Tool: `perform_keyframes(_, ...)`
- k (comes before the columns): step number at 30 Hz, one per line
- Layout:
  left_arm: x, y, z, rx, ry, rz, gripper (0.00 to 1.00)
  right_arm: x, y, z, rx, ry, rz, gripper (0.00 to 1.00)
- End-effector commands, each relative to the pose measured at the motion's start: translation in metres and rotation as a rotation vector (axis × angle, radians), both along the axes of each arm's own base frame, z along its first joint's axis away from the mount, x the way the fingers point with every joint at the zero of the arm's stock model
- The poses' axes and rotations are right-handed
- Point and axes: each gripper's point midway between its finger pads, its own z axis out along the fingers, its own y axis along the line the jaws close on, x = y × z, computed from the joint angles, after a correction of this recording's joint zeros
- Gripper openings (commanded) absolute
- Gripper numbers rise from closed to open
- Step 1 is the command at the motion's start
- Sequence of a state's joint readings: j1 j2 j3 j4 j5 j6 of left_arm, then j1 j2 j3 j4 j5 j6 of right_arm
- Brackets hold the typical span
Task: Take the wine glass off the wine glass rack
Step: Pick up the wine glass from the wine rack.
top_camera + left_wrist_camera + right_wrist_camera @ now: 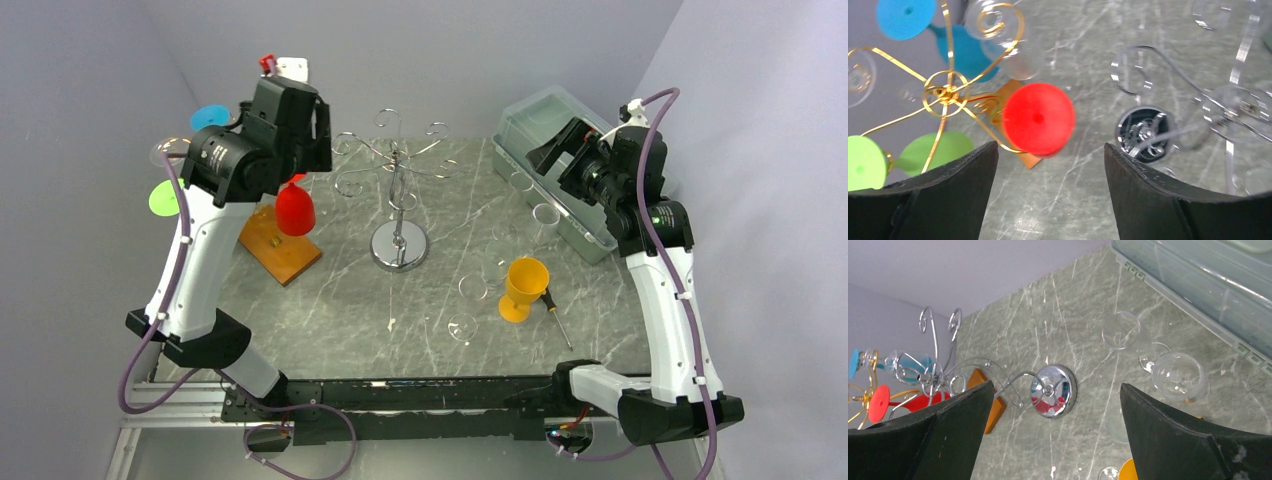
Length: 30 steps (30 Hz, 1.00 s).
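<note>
On the table (330,310), the gold rack (948,92) at the left hangs the red wine glass (1038,118) upside down by its foot. Your left hand (1050,157) hovers above it, released. Lower it, clasp the stem, then slide outward along the wire. Your right hand (1056,387) is released too. Mind the silver rack (398,245) and the neighbouring clear glass (1015,55).

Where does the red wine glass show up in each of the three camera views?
Top external: the red wine glass hangs bowl down, left of centre.
Left wrist: near the middle of the picture, with its round foot facing the camera.
Right wrist: at the far left edge, low, where its red foot shows.
Shared landmark: the chrome rack's round base, to the right of the glass in all three.
</note>
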<state>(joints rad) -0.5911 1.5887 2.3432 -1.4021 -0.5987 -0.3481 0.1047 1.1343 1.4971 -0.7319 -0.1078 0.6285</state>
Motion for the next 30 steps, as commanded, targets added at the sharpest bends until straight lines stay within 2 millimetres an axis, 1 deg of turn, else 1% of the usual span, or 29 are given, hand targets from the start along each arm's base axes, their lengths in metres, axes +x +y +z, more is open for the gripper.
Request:
perform_keyframes(1,0.009,0.035,0.007,-0.020,-0.036,0.082,0.87,0.004,0.008,0.003,-0.006,-0.031,0.042,1.00)
perform_keyframes(3,0.014,0.046,0.001,-0.012,-0.020,0.116,0.90,0.004,0.009,0.001,-0.005,-0.029,0.046,1.00)
perform_keyframes(7,0.021,0.055,-0.007,-0.014,-0.005,0.141,0.90,0.004,0.011,0.000,-0.005,-0.029,0.056,1.00)
perform_keyframes(10,0.028,0.046,-0.017,-0.033,0.021,0.108,0.90,0.003,0.012,-0.002,-0.004,-0.027,0.056,1.00)
perform_keyframes(13,0.032,0.043,-0.029,-0.026,0.054,0.107,0.90,0.002,0.011,-0.004,-0.005,-0.026,0.055,1.00)
perform_keyframes(21,0.042,0.042,-0.039,-0.014,0.073,0.105,0.92,0.000,0.010,-0.006,-0.009,-0.024,0.052,1.00)
perform_keyframes(30,0.054,0.039,-0.061,0.023,0.126,0.091,0.92,-0.001,0.010,-0.006,-0.010,-0.025,0.050,1.00)
